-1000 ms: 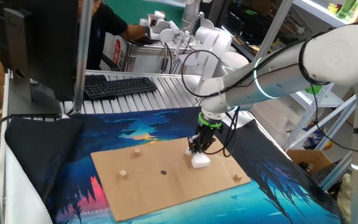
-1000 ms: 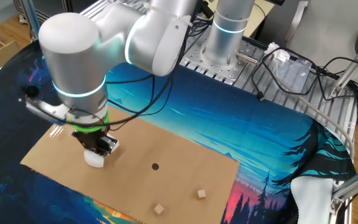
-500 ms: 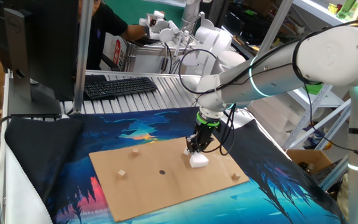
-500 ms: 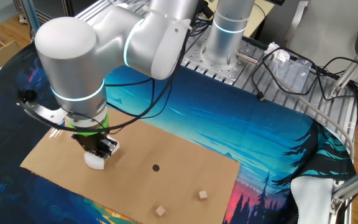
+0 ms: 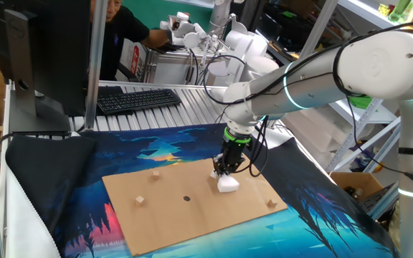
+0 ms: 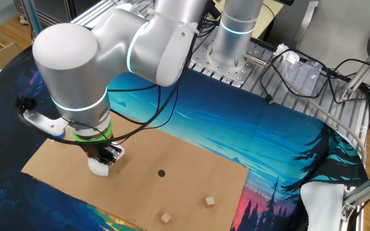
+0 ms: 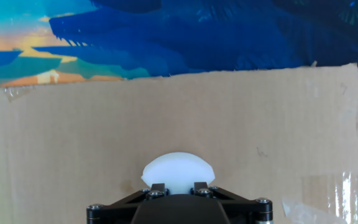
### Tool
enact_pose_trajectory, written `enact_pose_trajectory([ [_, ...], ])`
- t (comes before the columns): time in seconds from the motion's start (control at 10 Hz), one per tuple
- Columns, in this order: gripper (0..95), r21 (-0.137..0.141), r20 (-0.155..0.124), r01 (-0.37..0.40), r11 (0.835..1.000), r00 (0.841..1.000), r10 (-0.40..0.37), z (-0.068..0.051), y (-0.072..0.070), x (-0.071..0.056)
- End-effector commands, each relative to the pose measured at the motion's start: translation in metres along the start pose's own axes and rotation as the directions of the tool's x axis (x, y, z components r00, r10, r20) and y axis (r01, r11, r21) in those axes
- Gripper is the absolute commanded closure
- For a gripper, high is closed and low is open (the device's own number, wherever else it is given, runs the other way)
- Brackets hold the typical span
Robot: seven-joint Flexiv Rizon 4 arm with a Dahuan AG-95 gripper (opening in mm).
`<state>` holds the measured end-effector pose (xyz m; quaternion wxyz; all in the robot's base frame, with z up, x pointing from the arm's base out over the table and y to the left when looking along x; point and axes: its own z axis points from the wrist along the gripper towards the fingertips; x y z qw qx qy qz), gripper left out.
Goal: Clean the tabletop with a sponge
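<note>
Tan-brown cardboard forms the table (image 5: 192,218), laid flat on a cloth (image 5: 70,186) printed in blue and pink. Taken from the left of the one fixed view, a small tan cube (image 5: 140,200) is seen on the board at about 9 o'clock from the dark spot (image 5: 187,198), and a second cube (image 5: 155,173) lies at about 11 o'clock from that spot. The spot itself sits near the middle of the board. At about 2 o'clock from the spot, the sponge (image 5: 226,184), a white foam block, is pressed onto the board under the pincer (image 5: 223,173), which is clamped on it from above. A third cube (image 5: 270,203) is noted near the right corner, well apart from the sponge.

In the other fixed view, the sponge (image 6: 98,167) is found at about 9 o'clock from the spot (image 6: 160,172), with the pincer (image 6: 101,158) directly over it, and two cubes (image 6: 208,201) lie toward 5 o'clock near the board's edge.

In the hand view, the sponge (image 7: 178,172) bulges out white ahead of the pincer (image 7: 178,186), with bare board around it and the cloth (image 7: 185,37) beyond the far edge.
</note>
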<state>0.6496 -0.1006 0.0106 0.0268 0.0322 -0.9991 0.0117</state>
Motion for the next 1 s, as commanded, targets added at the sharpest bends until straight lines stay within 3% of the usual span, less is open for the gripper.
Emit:
enact_pose_trajectory([
  [0.1,95.0,0.004,0.003,0.001,1.000,1.000,-0.001,-0.0008,-0.0006,0.0002],
  [1.0,95.0,0.009,-0.018,-0.026,1.000,1.000,0.026,-0.0033,-0.0017,-0.0002],
])
